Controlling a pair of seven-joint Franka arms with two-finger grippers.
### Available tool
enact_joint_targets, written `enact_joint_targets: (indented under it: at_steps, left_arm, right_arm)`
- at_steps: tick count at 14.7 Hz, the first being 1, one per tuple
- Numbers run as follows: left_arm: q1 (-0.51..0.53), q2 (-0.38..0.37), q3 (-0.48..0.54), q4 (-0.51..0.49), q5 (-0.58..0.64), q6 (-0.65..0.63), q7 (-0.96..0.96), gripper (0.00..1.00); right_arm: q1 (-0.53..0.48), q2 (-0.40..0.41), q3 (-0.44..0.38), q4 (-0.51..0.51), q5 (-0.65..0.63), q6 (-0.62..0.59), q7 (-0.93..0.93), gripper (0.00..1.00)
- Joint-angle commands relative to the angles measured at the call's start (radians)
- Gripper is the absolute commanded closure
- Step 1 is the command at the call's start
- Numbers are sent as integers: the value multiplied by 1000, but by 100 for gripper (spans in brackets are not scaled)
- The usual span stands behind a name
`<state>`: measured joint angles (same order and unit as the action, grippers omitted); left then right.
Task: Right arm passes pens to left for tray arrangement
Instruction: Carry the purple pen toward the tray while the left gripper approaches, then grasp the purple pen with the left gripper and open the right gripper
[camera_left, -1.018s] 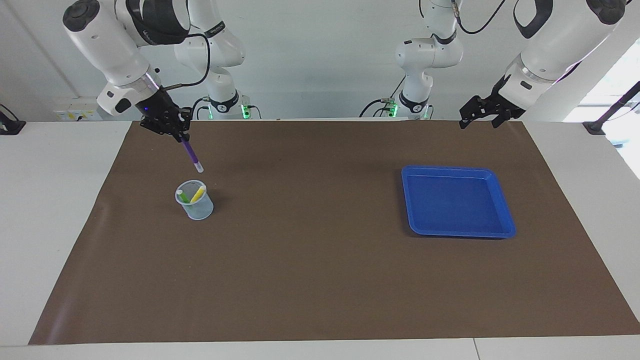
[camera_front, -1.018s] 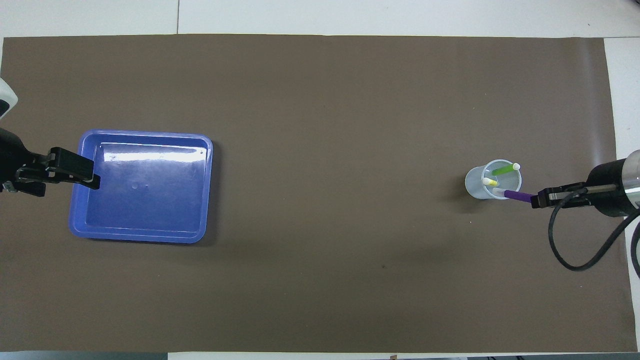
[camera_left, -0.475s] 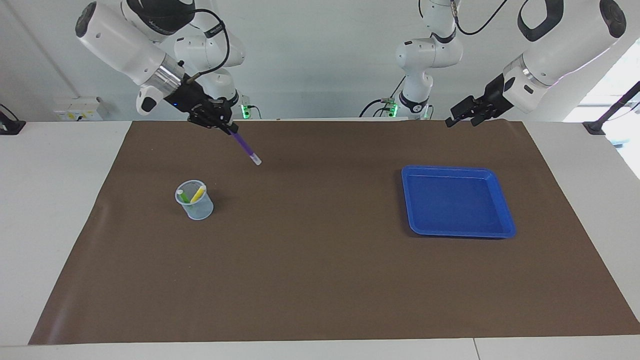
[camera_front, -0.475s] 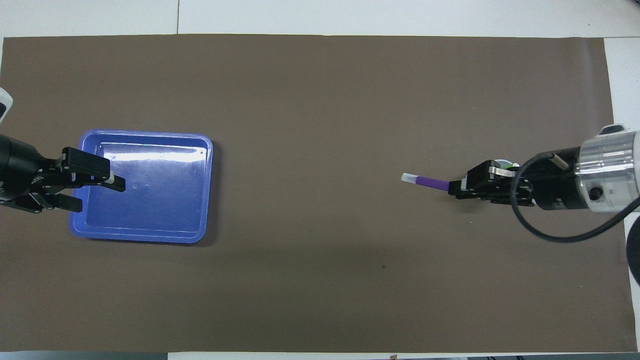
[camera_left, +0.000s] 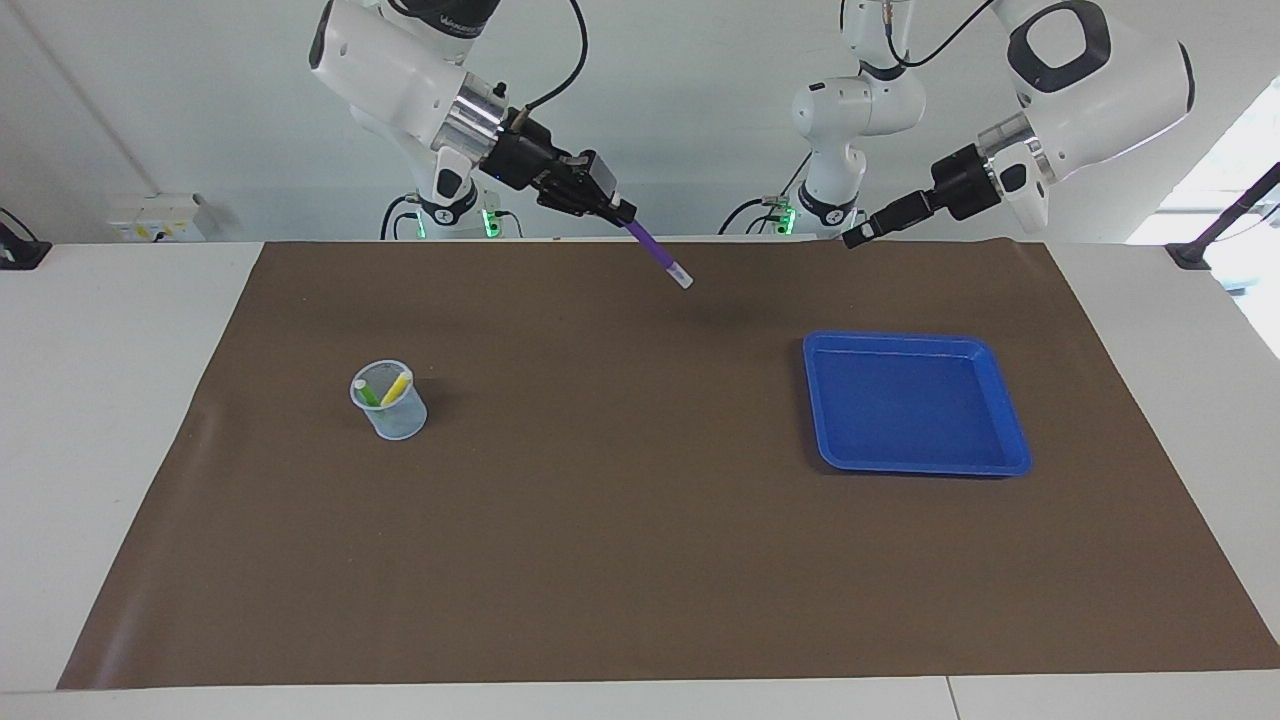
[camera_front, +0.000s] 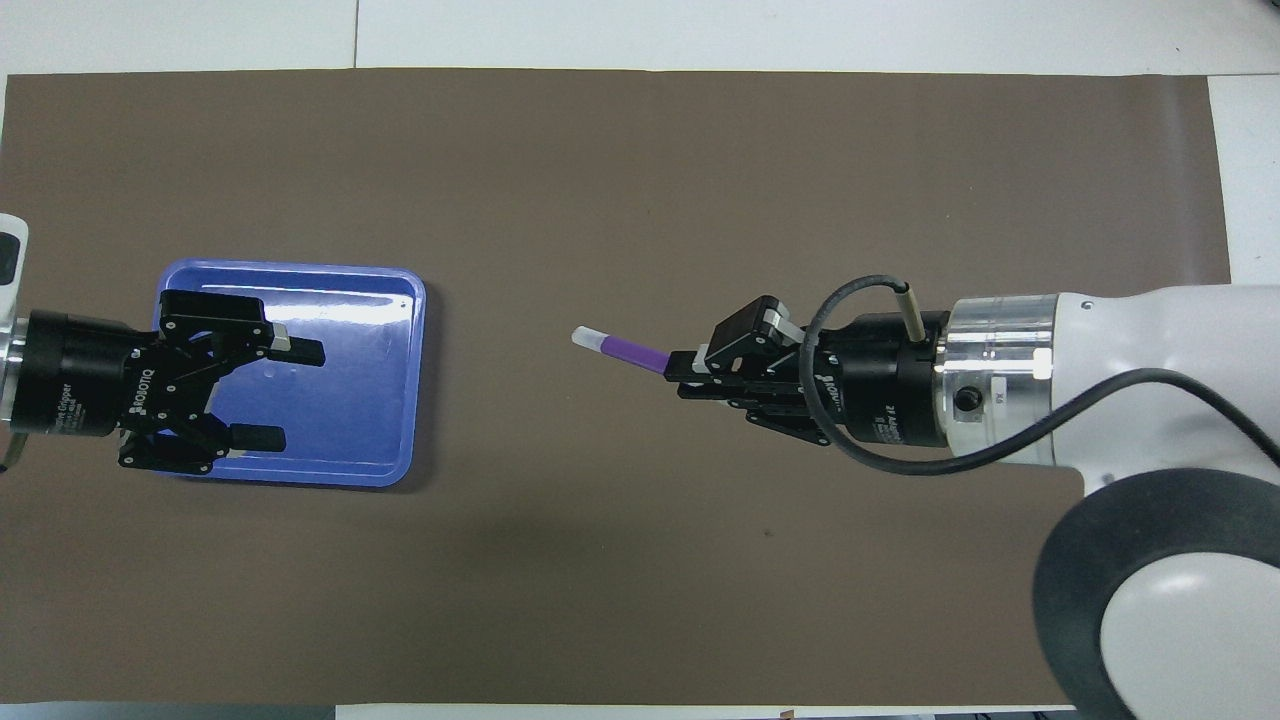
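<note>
Right gripper (camera_left: 622, 212) now hangs over the middle of the brown mat (camera_left: 640, 560), where a second ago we saw it just above the cup (camera_left: 389, 402), and half a second ago partway between. It keeps its fingers pinched on the purple pen (camera_left: 657, 251), whose pale end points toward five o'clock in the facing view and toward the left arm in the overhead one. Our left gripper (camera_front: 290, 394) has also come inward from the mat's edge and has turned toward the pen; seen from above it now lies over the blue tray (camera_left: 915, 403), with its fingers spread wide and nothing between them.

From above, the right arm's wrist and elbow cover the cup entirely, so we find the green pen (camera_left: 366, 392) and the yellow pen (camera_left: 396, 387) only in the facing view, both standing tilted inside the cup toward the right arm's end of the worktop (camera_left: 90, 420). The left gripper blocks part of the tray's floor in the overhead view, and we see that gripper nearly edge-on in the facing view. The tray lies flat on the mat toward the left arm's end, with no pen in it.
</note>
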<state>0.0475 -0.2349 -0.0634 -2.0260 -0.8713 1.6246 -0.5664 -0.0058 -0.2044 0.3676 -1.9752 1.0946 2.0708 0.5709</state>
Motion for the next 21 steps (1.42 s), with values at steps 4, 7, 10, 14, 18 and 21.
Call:
enact_joint_targets:
  at_steps: [4,7,10,14,18,21]
  left_arm:
    - [-9,-81,-10,-115,-192,176,-314,0]
    - [-44,-81,-10,-128,-251,303,-420,0]
    - [-106,-83,-10,-137,-270,348,-467,0]
    - [-130,-84,-12,-137,-268,333,-526,0]
    - [-143,-87,-12,-137,-267,328,-546,7]
    - [-144,-92,-12,-137,-267,328,-550,15]
  right_arm:
    - [-11,100,91,145,48,35,266,100]
    - [-11,143,117,174,85,41,319,100]
    - [-11,186,175,193,88,113,385,100]
    - [-11,227,228,220,83,169,435,100]
    - [-11,226,234,220,74,170,435,100]
    - [-10,226,234,219,73,169,435,100]
